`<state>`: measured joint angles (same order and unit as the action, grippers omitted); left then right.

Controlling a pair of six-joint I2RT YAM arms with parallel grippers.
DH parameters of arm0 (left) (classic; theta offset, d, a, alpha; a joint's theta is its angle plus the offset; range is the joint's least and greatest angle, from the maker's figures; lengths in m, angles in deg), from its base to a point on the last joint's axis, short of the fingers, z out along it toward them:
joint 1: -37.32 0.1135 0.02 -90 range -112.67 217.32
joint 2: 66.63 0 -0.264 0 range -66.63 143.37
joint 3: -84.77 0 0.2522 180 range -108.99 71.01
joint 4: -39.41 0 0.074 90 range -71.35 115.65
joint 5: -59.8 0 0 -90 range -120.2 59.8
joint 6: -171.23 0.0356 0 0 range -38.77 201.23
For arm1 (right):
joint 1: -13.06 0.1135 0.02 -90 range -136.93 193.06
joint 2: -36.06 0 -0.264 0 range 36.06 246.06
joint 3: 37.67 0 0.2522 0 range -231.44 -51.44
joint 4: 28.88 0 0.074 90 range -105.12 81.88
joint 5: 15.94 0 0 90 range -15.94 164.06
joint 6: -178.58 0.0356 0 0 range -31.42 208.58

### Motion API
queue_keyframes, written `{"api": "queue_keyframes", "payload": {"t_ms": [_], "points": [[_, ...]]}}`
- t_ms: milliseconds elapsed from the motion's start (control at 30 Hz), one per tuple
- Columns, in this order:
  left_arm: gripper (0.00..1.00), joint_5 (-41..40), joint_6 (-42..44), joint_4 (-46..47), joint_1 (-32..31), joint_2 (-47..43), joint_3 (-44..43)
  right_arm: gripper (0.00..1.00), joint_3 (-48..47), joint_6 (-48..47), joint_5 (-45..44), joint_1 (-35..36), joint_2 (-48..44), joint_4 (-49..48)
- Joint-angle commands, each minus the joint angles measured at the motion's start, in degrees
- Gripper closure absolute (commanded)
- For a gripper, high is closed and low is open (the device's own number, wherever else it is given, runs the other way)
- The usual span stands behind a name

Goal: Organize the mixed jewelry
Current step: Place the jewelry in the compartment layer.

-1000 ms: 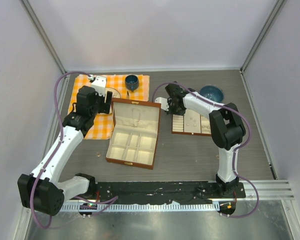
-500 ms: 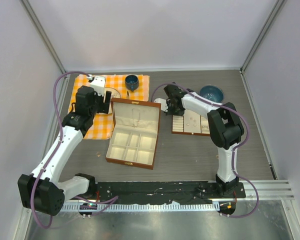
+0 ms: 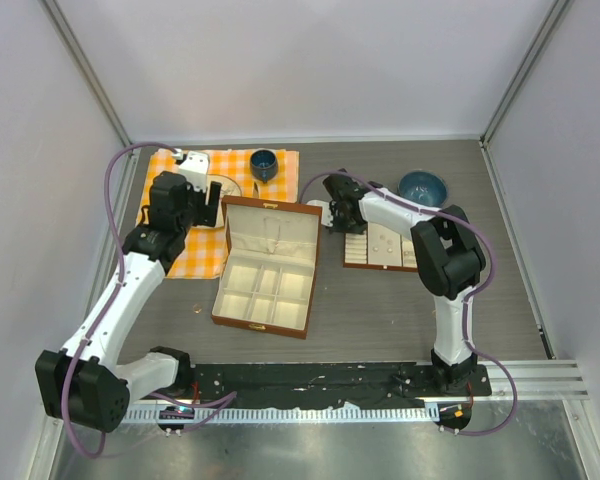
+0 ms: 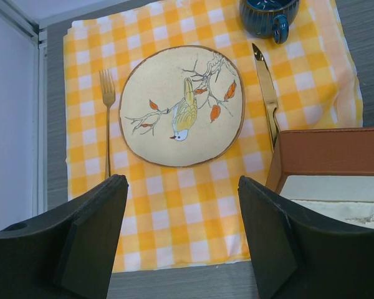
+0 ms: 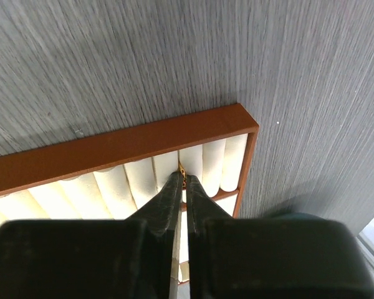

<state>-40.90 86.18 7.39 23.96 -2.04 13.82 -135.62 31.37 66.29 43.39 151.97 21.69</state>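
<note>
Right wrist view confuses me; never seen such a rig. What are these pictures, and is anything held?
Two robot arms stand at the table's near edge. One picture looks down from above; the other two come from cameras on the wrists. On the table lie an open jewelry box, a ring tray, a blue bowl and a checked cloth with a plate, fork, knife and mug. The left gripper is open and empty over the cloth. The right gripper is pinched on what looks like a small gold ring at the tray's rolls.
</note>
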Motion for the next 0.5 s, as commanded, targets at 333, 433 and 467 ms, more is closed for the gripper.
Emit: {"api": "queue_keyframes", "payload": {"t_ms": [333,433,467], "points": [[0.24,1.12,0.23,1.48,0.89,-2.37,-1.26,0.67,-0.01,2.28,-0.23,0.35,-2.8,-0.52],[0.24,1.38,0.15,1.39,0.97,-2.55,-1.52,0.66,-0.54,2.63,-0.49,0.35,-4.03,0.36],[0.24,1.38,0.15,1.3,1.06,-2.63,-1.61,0.66,-0.63,2.8,-0.49,0.35,-4.38,0.53]]}}
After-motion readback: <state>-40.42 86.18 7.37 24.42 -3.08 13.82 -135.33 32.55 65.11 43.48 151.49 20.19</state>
